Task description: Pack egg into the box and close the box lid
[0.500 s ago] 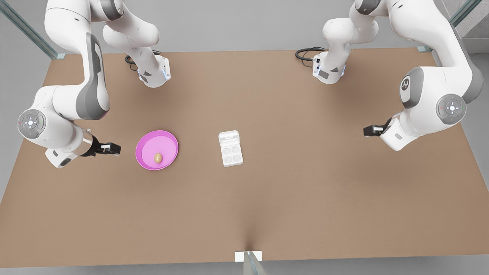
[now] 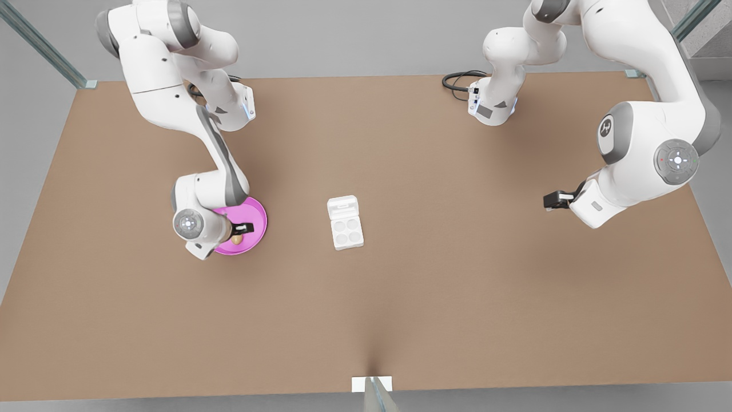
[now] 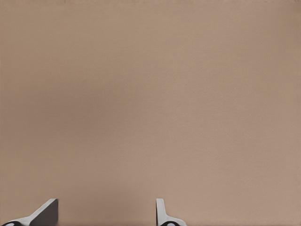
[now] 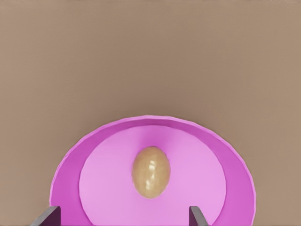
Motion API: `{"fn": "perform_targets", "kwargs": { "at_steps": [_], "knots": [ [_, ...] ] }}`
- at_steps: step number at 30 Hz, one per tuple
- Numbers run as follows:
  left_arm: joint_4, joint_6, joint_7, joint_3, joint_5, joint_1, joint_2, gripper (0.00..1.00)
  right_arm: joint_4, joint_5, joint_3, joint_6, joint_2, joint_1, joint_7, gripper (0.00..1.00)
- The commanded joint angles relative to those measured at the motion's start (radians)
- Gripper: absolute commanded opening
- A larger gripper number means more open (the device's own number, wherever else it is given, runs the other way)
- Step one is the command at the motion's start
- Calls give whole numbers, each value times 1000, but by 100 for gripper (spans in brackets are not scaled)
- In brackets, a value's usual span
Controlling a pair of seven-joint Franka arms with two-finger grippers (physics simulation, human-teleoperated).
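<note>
Right wrist view: right gripper (image 4: pixel 123 217) hangs over the egg (image 4: pixel 151 171), jaws wide; left gripper (image 3: pixel 107 213), jaws wide, waits; a crooked squeeze could roll it away

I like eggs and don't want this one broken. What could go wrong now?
The right gripper hangs open over the egg, which lies loose on the smooth pink plate. It might roll away if the jaws nudge it, or crack if they squeeze hard.

The box wells are barely egg-sized, so a slightly off drop could miss.

The left gripper waits far off over bare table.
</note>
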Motion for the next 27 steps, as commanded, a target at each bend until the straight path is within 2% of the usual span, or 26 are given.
{"fn": "perform_targets", "kwargs": {
  "at_steps": [1,9,25,27],
  "knots": [
    [0,5,14,0,0,0,0,100,-8,0,0,149,11,-2,45,100],
    [-2,5,14,0,0,0,0,100,-149,0,0,247,-3,4,37,100],
    [-25,16,14,0,0,-2,-1,100,-151,-3,0,270,38,-8,35,100],
    [-25,16,14,0,0,-2,-3,100,-152,-5,-2,270,40,-10,34,89]
  ]
}}
